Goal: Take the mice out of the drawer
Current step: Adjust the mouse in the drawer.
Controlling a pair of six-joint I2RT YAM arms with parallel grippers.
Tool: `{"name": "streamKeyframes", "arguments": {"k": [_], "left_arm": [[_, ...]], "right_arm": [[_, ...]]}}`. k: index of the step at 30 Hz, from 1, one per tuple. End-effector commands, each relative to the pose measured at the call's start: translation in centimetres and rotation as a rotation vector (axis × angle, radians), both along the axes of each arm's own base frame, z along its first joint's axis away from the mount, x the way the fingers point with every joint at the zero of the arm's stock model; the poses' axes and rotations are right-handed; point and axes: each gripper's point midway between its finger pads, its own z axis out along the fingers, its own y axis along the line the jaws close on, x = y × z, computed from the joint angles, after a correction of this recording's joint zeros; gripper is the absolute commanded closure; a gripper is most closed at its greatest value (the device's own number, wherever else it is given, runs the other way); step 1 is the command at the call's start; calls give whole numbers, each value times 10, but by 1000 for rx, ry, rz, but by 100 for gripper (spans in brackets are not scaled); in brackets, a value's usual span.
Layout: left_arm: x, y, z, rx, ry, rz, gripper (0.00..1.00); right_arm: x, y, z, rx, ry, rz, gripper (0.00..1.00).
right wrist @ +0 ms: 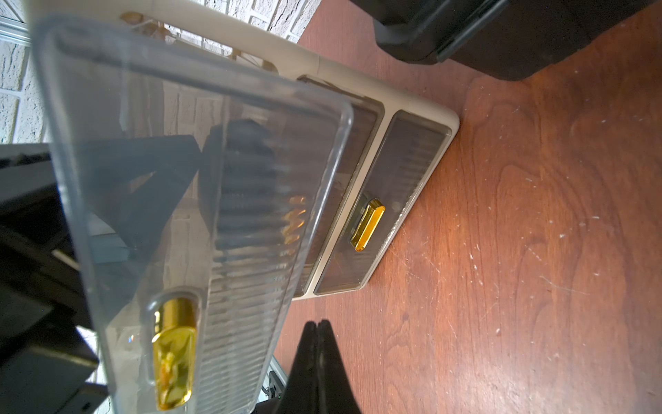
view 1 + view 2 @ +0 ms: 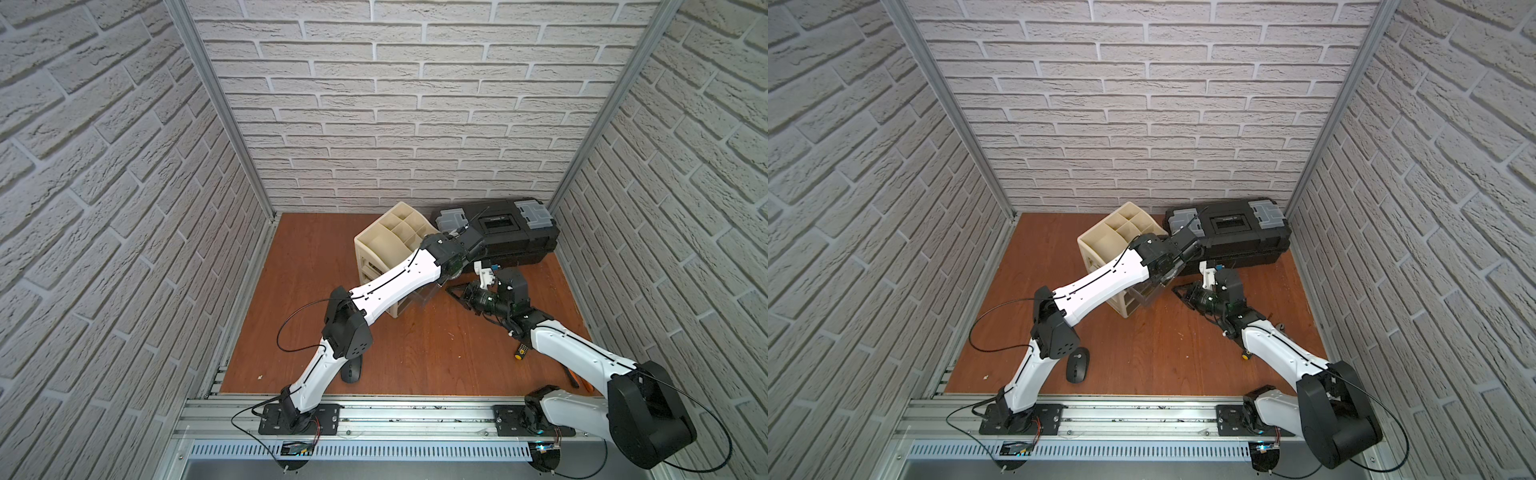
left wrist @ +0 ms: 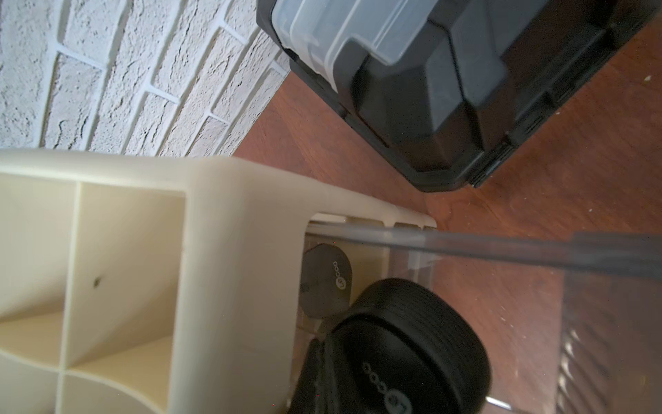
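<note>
1. Matte black and oval, one mouse lies flat on the wooden desk, just beside the elbow of the left arm. It is out of the drawer and has a small white round logo on its back.
2. A black tool handle with a yellow cap peeks out on the desk beside the right arm.
3. The right jaws are closed on nothing, tips together. They are well above the desk in front of the pulled-out clear drawer, near its gold handle.
4. Inside that drawer the left wrist view shows two more mice, a close mouse and a farther mouse. Both are black, with a white round logo and a row of small rings.
5. The left jaws hang over the open drawer, closed. Whether they pinch a mouse I cannot tell.
6. The drawer sits in a beige organizer, and the two drawers below it are shut.
7. A black toolbox stands by the brick wall, just beside the organizer.
</note>
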Motion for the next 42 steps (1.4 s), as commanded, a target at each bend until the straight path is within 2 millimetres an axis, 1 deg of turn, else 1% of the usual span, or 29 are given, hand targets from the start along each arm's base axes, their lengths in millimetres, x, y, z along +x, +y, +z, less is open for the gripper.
{"name": "streamKeyframes", "arguments": {"k": [1,3,6,10,16,18,20,24,27,30,32,35,37,40,42], "left_arm": [[-15,20,-53,121,184,16,100],[-19,17,-55,75,232,8,100],[-24,14,-49,-5,290,3,100],[-30,8,-32,-116,348,-16,100],[-27,4,-4,-282,377,-35,100],[-30,1,4,-333,404,-49,100],[-30,0,12,-348,397,-59,100],[-24,6,26,-328,332,-70,100],[-20,6,27,-311,299,-111,98],[-18,7,22,-267,289,-153,94],[-15,11,20,-239,277,-148,93],[-15,10,21,-247,267,-155,93],[-16,9,24,-264,267,-160,93],[-19,6,21,-276,289,-172,94],[-22,4,18,-289,309,-183,94]], "right_arm": [[6,3,17,23,-58,6,97],[6,3,18,23,-58,7,97],[4,2,19,14,-62,7,97],[4,2,21,13,-64,9,97],[5,2,24,13,-69,11,97],[5,2,24,11,-68,11,97],[6,2,24,8,-68,12,97],[6,3,23,6,-64,15,97],[7,3,21,4,-60,17,97],[7,4,21,7,-62,19,97],[7,5,24,18,-79,26,97],[4,9,39,31,-131,61,96],[-1,10,49,14,-160,96,92],[-14,7,51,-39,-161,126,82],[-22,6,57,-39,-178,137,77]]}}
